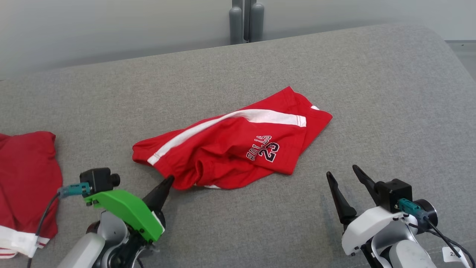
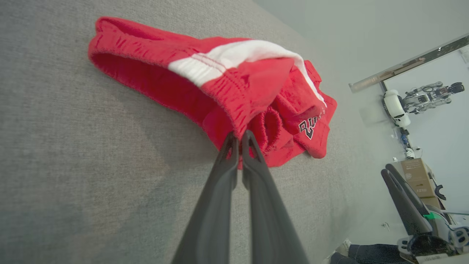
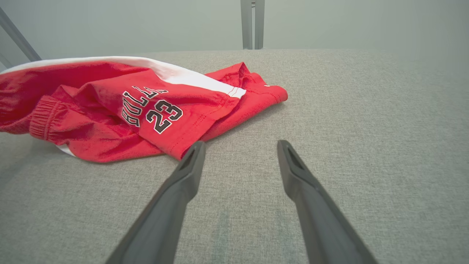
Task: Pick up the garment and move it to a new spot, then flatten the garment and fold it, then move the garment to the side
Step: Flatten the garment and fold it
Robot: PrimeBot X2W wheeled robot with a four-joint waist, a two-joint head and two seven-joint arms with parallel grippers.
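I am on the first step, the pick-up. The red shorts point(image 1: 230, 145) lie crumpled in the middle of the head view on the grey cushion point(image 1: 372, 93). My left gripper point(image 1: 166, 182), at lower left, has its jaws pressed together on the waistband point(image 2: 227, 97). The left wrist view suggests cloth is pinched between the tips, though I cannot tell how deep the bite goes. My right gripper point(image 1: 342, 172), at lower right, has its jaws wide apart just beside the shorts and holds nothing. Next, I judge, comes an opening of the left, letting the fabric go.
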